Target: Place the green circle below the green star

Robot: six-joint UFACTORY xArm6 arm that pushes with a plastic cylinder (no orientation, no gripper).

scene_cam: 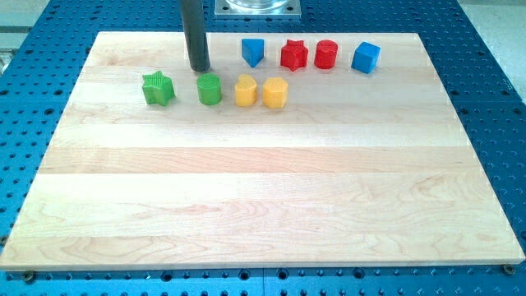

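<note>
The green star lies near the view's upper left on the wooden board. The green circle stands just to the star's right, at about the same height in the view. My tip is the lower end of a dark rod coming down from the view's top. It rests on the board just above the green circle, slightly to its left, very close to it or touching it.
Two yellow blocks sit right of the green circle. Above them stand a blue triangular block, a red star, a red cylinder and a blue cube.
</note>
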